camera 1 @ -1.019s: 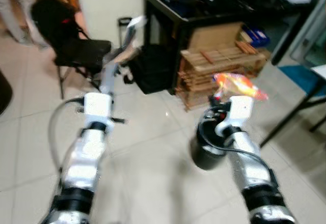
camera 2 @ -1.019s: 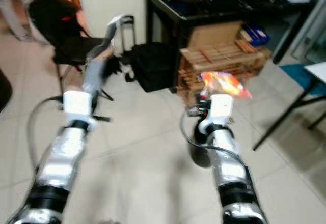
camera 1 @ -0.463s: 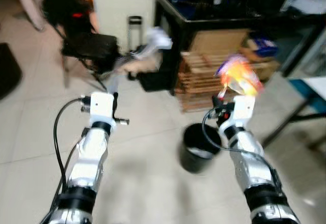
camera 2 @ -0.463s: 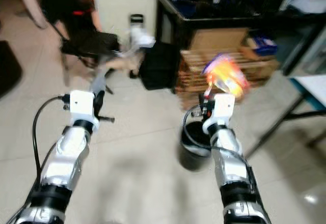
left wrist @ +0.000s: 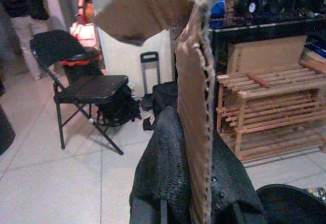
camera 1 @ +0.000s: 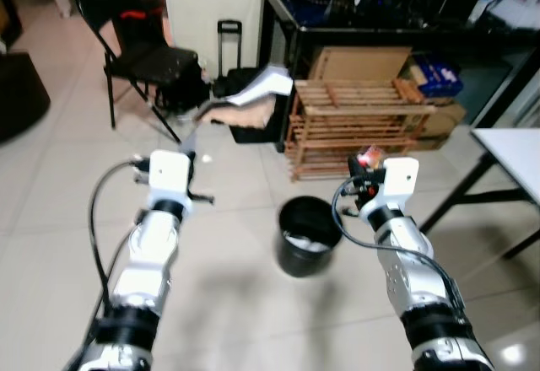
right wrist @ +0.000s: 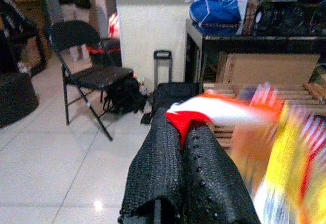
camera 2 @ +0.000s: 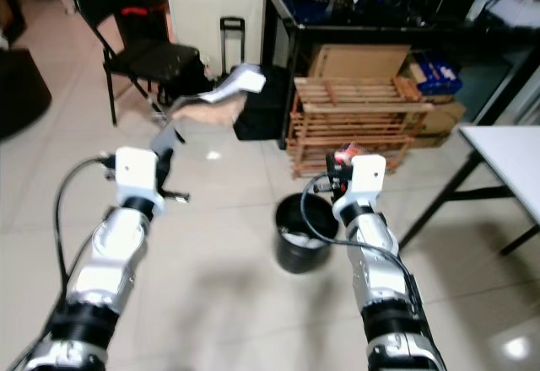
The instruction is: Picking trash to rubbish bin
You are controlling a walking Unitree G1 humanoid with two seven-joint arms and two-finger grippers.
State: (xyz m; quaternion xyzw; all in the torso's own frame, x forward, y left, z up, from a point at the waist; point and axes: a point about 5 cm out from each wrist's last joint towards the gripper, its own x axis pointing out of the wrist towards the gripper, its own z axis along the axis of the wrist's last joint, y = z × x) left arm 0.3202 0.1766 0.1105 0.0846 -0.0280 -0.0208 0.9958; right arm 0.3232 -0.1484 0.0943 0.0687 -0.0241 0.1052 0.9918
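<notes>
Standing on the pale tiled floor (camera 1: 236, 303) between the two forearms, a black rubbish bin (camera 1: 305, 236) holds some pale scraps, and the right gripper (right wrist: 189, 132), just beside and above its rim, is clenched on a red, orange and yellow snack wrapper (right wrist: 275, 147) that looks blurred in the wrist view. The left gripper (left wrist: 196, 132) is raised further out, pinching a torn strip of brown cardboard (camera 1: 249, 101); beyond stand a wooden crate rack (camera 1: 359, 126), a black folding chair (camera 1: 135, 51) and a dark table (camera 1: 371, 25)

Right hand (camera 2: 344, 158) pinches a wrapper (camera 2: 347, 150) to the right of the black bin (camera 2: 304, 234).
</notes>
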